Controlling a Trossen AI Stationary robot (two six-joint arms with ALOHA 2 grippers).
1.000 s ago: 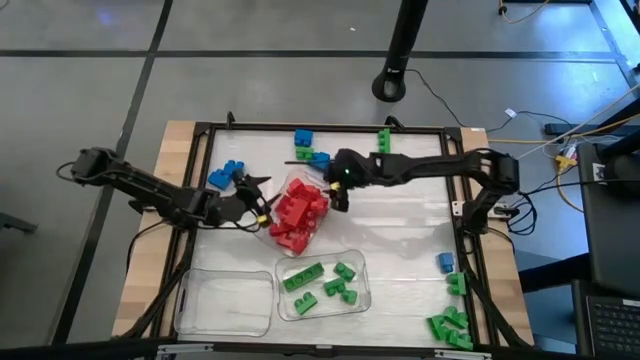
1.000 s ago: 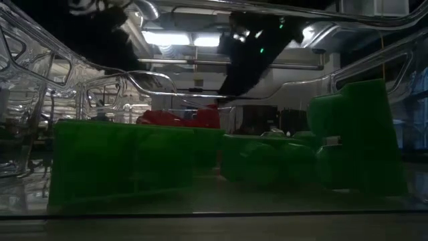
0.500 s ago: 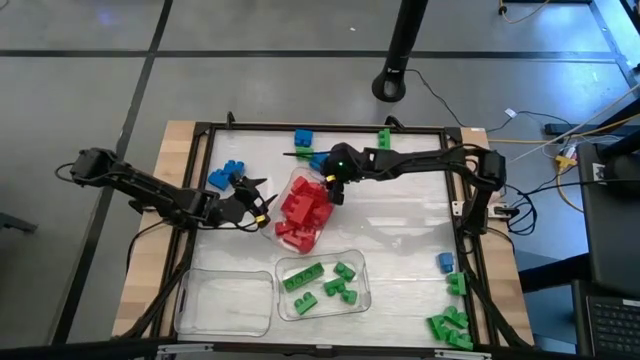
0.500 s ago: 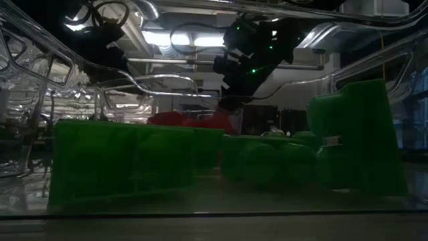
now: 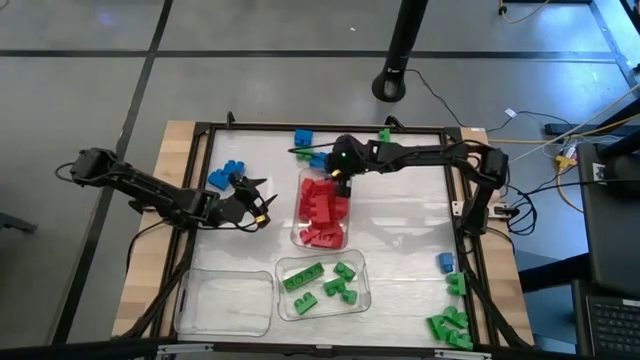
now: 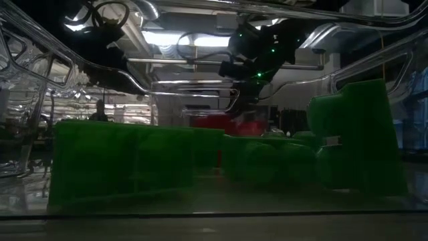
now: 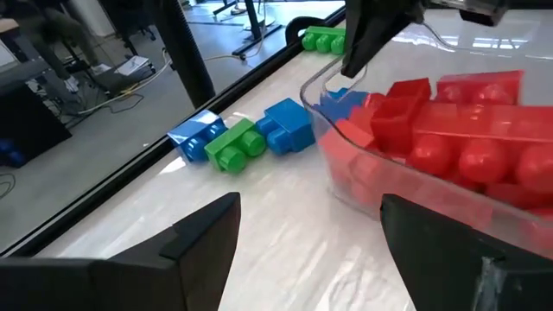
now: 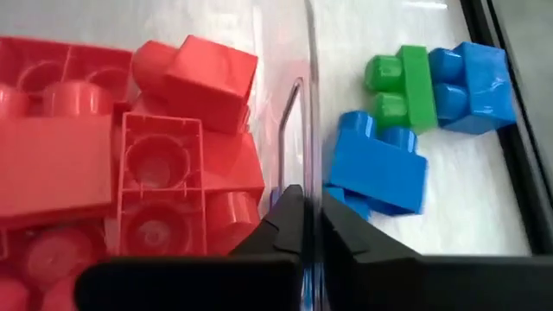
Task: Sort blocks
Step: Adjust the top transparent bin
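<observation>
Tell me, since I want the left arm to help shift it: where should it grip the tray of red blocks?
Grip the thin upright rim of the tray of red blocks at its near end, from above, one finger inside and one outside. The right gripper pinches the far rim this way; the left gripper waits open alongside.

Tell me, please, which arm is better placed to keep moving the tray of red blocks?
The right. Its gripper is shut on the rim of the clear tray holding the red blocks. The left gripper is open beside the tray, touching nothing.
</observation>
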